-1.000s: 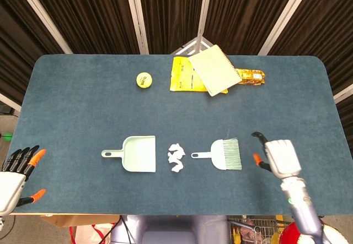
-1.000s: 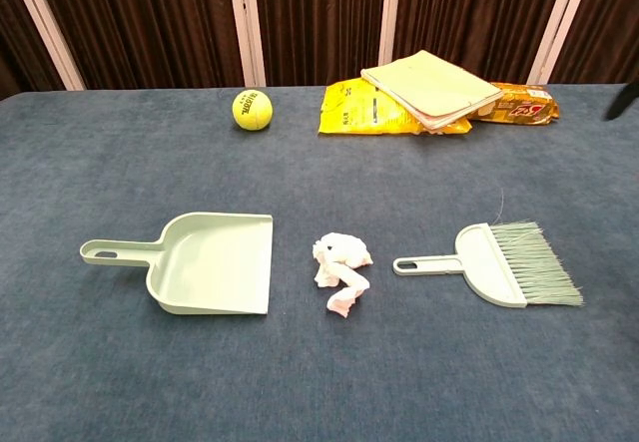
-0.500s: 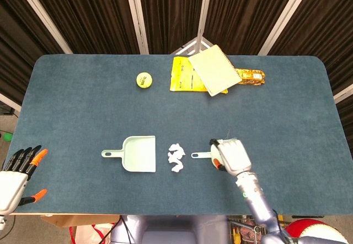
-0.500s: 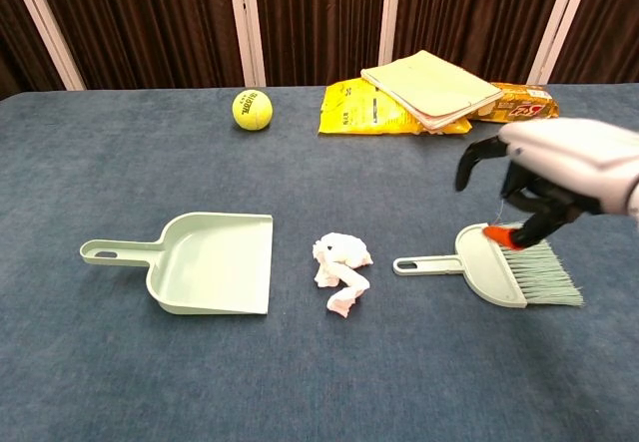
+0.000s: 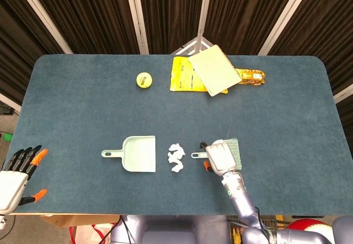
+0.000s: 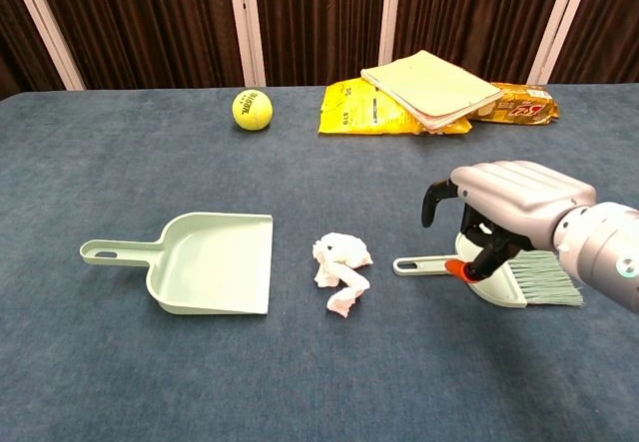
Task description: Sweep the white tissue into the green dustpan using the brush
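I have my right hand (image 6: 504, 208) low over the brush (image 6: 519, 274), and its fingers (image 6: 435, 203) are curled downward around the place where the handle joins the brush body; from the chest view an orange fingertip seems to touch the handle, but I cannot tell if the fingers really grip it or only hang over it. The brush lies flat on the blue tabletop (image 5: 83, 101), with its handle coming out from under the fingers toward the white tissue (image 6: 339, 267) and its bristles on the other side, behind the palm. The tissue is a crumpled piece just beyond the end of the handle, apart from the fingers. Past the tissue, on the far side from my fingers, lies the green dustpan (image 6: 205, 260) with its open mouth toward the tissue. My left hand (image 5: 15, 175) is at the near corner of the tabletop, well apart from everything, fingers spread and holding nothing. At the far edge I see a yellow ball (image 5: 144, 80), a yellow bag (image 5: 182, 76), a notebook (image 5: 214, 69) resting on it and a snack pack (image 5: 252, 77).
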Action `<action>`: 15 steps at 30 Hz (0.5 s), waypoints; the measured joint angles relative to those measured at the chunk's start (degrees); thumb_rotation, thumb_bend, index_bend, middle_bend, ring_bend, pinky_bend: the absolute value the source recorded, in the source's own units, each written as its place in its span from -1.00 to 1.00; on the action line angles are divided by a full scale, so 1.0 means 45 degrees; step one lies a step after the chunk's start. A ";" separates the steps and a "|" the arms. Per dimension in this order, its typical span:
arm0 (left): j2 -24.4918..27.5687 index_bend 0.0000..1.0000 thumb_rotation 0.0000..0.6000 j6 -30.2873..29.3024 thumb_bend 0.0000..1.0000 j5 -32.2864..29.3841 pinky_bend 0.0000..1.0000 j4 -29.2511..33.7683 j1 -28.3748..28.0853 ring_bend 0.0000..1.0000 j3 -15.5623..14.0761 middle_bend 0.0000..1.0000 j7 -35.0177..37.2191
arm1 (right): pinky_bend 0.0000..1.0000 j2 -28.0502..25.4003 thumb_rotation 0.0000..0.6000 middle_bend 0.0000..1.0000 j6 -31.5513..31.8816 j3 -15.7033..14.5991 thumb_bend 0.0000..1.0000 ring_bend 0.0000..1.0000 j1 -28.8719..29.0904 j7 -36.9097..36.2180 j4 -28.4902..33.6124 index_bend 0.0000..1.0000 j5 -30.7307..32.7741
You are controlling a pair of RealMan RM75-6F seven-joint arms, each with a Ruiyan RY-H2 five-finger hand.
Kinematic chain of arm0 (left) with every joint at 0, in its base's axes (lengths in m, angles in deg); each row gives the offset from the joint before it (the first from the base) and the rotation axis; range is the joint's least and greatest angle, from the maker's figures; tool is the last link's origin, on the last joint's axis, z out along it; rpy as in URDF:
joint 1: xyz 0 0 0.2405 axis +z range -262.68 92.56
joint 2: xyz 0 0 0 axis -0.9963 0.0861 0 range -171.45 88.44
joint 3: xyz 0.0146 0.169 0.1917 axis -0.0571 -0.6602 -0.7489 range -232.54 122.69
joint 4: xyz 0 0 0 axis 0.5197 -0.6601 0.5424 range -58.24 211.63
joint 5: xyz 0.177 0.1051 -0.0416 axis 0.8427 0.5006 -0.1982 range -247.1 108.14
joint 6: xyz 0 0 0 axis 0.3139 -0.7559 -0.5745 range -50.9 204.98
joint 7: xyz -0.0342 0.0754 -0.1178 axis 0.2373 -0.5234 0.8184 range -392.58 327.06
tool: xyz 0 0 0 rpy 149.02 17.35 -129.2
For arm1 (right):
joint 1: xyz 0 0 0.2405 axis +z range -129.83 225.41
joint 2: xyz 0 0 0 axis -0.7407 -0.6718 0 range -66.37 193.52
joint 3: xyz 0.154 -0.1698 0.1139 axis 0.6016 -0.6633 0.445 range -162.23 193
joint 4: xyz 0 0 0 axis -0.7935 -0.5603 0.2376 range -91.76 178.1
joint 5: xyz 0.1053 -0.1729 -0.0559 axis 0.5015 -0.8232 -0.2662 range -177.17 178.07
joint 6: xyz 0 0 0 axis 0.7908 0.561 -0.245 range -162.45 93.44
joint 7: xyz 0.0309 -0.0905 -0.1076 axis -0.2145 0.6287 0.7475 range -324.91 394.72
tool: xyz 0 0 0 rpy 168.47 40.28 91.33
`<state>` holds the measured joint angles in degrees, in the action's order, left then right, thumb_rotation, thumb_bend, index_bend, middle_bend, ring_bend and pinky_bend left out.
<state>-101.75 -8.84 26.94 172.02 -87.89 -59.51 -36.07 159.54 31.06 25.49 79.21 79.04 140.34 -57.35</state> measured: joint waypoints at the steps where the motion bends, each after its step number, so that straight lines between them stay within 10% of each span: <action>1: -0.0001 -1.00 1.00 0.0000 -1.00 0.0001 -0.93 0.0004 0.0000 -1.00 -0.0001 -1.00 -0.0005 | 0.70 0.0070 1.00 0.86 0.0024 -0.0012 -0.31 0.87 0.0022 -0.0023 -0.0062 -0.27 0.0048; 15: -0.0014 -1.00 1.00 -0.0061 -1.00 0.0012 -0.93 0.0009 0.0015 -1.00 0.0003 -1.00 -0.0003 | 0.70 0.0987 1.00 0.86 0.0143 -0.0253 -0.31 0.87 0.0262 -0.0103 -0.1242 -0.27 0.0517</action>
<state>-101.81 -9.12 26.99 172.05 -87.82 -59.50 -36.09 163.98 31.71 24.35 80.39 78.57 134.75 -55.02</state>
